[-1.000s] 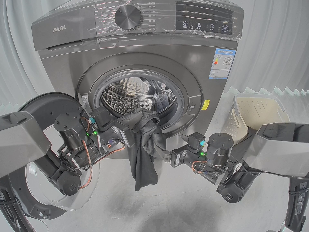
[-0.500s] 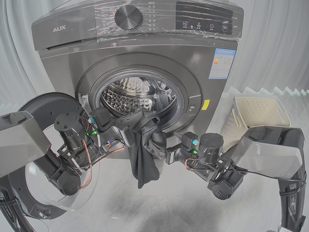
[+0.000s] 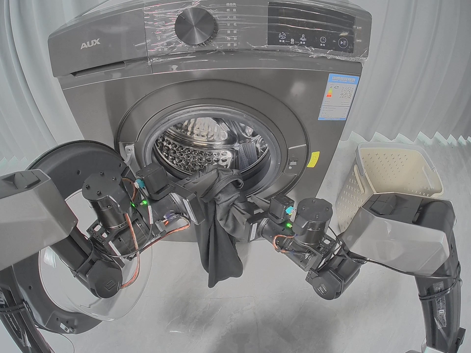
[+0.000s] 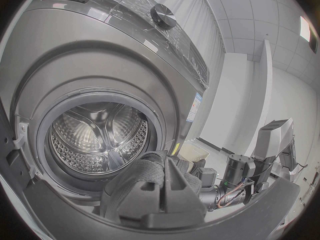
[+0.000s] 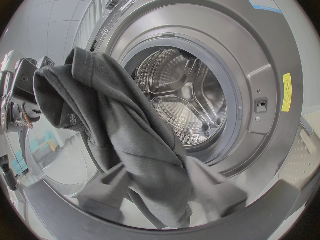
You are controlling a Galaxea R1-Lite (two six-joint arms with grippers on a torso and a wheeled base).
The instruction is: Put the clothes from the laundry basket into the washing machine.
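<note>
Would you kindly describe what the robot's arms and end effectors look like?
Both the left arm and right arm have pale grey boxy shells, black cylindrical joints with green lights and coiled copper cables. The left end effector has matte black blocky fingers.

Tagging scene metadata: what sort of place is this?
Probably a lab or demo room staged for laundry, not a home: a washing machine still wrapped in plastic film, a laundry basket beside it, and a plain curtain backdrop behind.
</note>
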